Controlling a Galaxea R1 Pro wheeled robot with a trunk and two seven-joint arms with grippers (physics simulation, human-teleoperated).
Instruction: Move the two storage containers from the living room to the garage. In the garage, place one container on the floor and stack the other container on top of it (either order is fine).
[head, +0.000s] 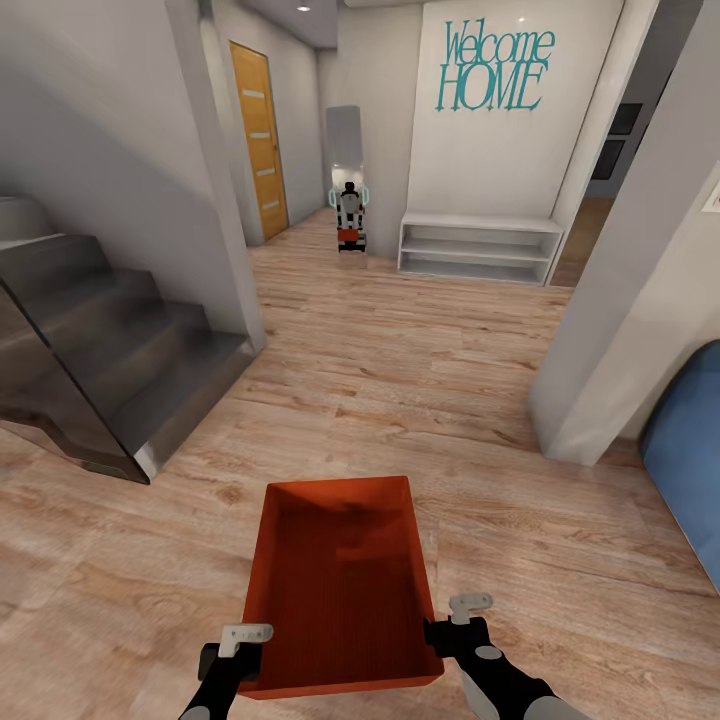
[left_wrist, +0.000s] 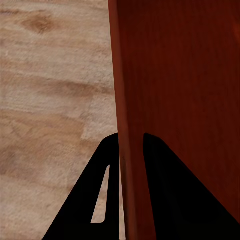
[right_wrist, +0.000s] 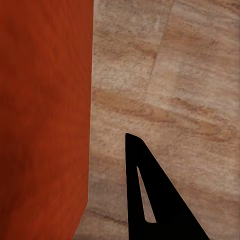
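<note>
One orange-red storage container (head: 340, 580) hangs in front of me above the light wood-plank floor, its open top up and its ribbed inside empty. My left gripper (head: 240, 655) is shut on the container's left wall near the close corner. In the left wrist view its black fingers (left_wrist: 90, 200) stand on either side of that wall (left_wrist: 180, 100). My right gripper (head: 437, 635) is shut on the right wall. One of its fingers (right_wrist: 167, 217) shows outside the wall (right_wrist: 45, 115). The garage is out of view.
Dark stairs (head: 110, 340) rise at the left in front of a grey wall. Ahead are a white low shelf (head: 478, 247), a mirror (head: 347, 180) reflecting me, and an orange door (head: 258, 135). A pale pillar (head: 620, 300) and a blue object (head: 690, 450) stand at the right.
</note>
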